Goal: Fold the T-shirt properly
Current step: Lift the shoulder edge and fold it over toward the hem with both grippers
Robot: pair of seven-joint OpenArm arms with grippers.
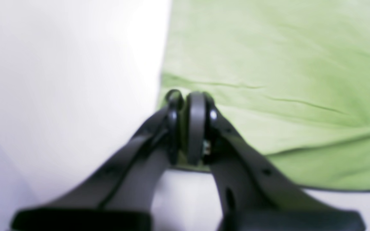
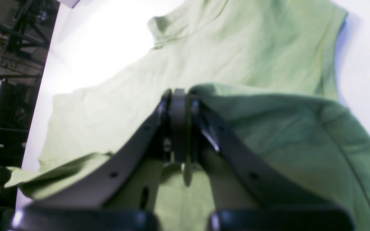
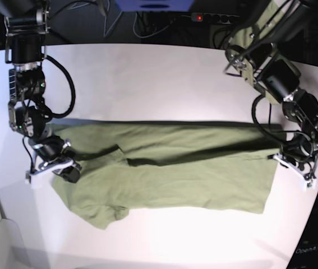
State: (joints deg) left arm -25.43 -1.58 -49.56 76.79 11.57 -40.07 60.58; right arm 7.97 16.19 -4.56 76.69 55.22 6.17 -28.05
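One T-shirt (image 3: 170, 174) is in view, olive green, spread across the middle of the white table (image 3: 147, 73) in the base view, running from the left edge of the frame's centre band to the right. Its upper portion is doubled over, leaving a long fold line from left to right, and one short sleeve (image 3: 100, 210) sticks out at the lower left.

Two arms work on it, one at each end. The right gripper (image 3: 69, 168) sits at the left of the base view, on the shirt's left end; in the right wrist view its jaws are pressed together on the cloth, with green fabric (image 2: 268, 134) draped over the right finger and more of it hanging below the tips. The short sleeve shows in the upper middle of that frame.

The left gripper (image 3: 285, 157) sits at the right of the base view, on the shirt's right edge. In the left wrist view its gripper (image 1: 189, 106) is closed at the very corner of the shirt (image 1: 284, 80), a sliver of green caught between the tips, with bare table (image 1: 69, 89) filling the left half of the frame. Both wrist views are blurred.
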